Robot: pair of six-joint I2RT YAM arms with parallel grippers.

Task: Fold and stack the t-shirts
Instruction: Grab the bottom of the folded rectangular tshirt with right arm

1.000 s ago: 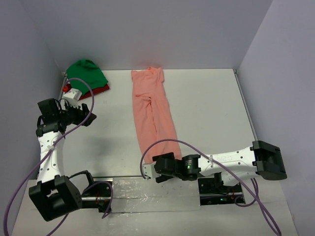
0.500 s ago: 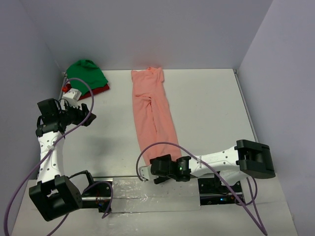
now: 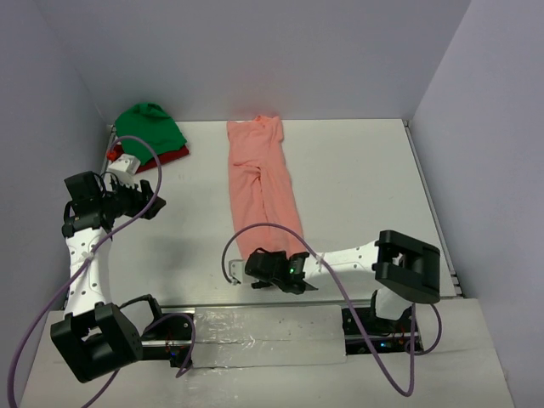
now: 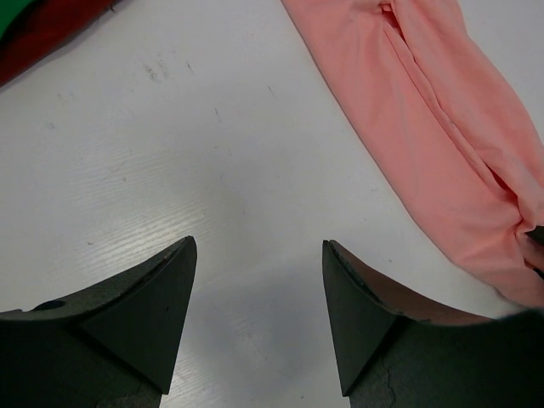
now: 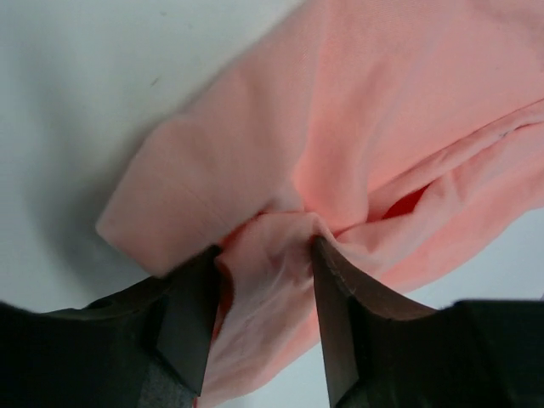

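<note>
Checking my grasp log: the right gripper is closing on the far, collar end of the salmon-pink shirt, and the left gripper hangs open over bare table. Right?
Wrong end. The right gripper is closing on the near end of the salmon-pink shirt, as the top external view shows. The left gripper does hang open over bare table.

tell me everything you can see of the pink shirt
The salmon-pink t-shirt is soft, plain cloth with no print, folded lengthwise into a long narrow strip. It lies flat on the white table, neck end at the far edge, slanting slightly rightward toward the near edge, with creases running down its middle. Its near end is bunched up between the jaws of the right gripper, which are closing on a pinch of cloth. Nothing else touches it.
</note>
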